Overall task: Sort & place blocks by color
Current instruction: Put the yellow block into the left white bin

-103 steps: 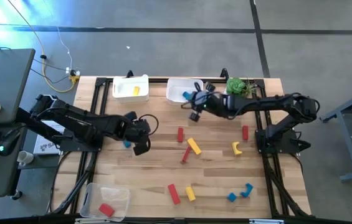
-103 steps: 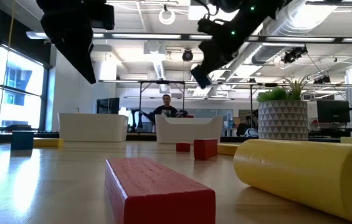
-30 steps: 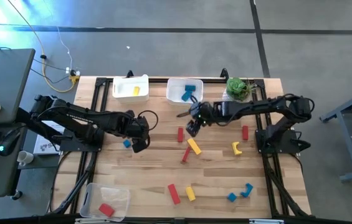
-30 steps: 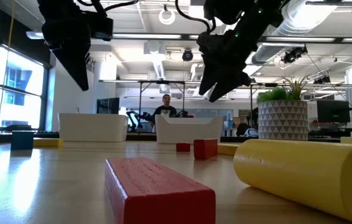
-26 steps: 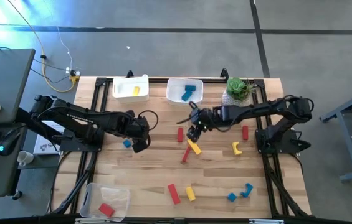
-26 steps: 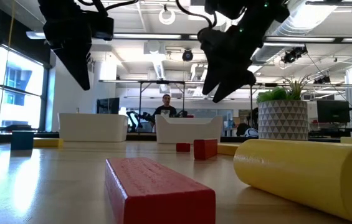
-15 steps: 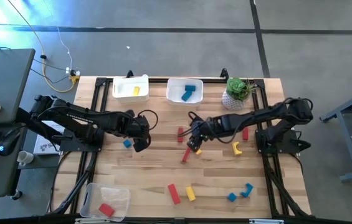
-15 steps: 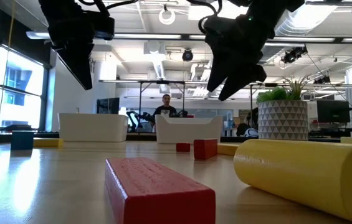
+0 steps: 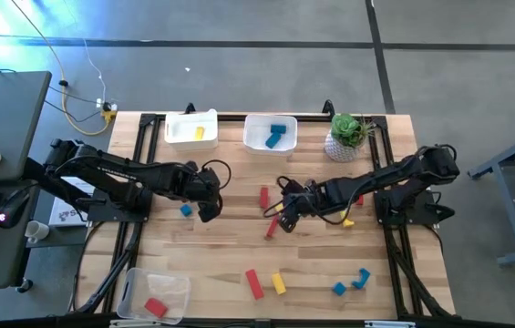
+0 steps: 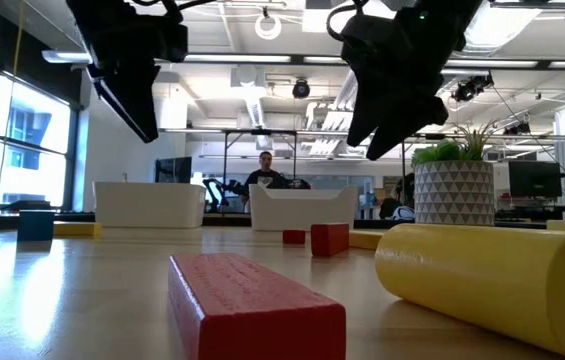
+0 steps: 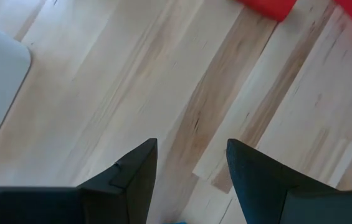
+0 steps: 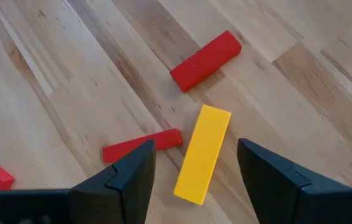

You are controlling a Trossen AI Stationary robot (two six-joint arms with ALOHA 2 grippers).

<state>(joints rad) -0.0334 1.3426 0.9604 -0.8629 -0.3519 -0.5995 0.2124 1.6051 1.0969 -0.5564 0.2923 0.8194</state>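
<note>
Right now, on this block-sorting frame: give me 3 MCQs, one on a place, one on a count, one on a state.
1. Where is the right gripper?
A. Over the plant
B. Above the yellow bar at mid-table
C. Inside a bin

2. How many blocks lie in the near-left bin?
A. One
B. Three
C. None

3. How do the right gripper's fingers stand?
A. Shut on a blue block
B. Shut on nothing
C. Open, holding nothing

Key: 1 B, its wrist view looks down on the bar between its fingers. 2 A, only a red block shows. 3 C, a clear gap, nothing between them.
</note>
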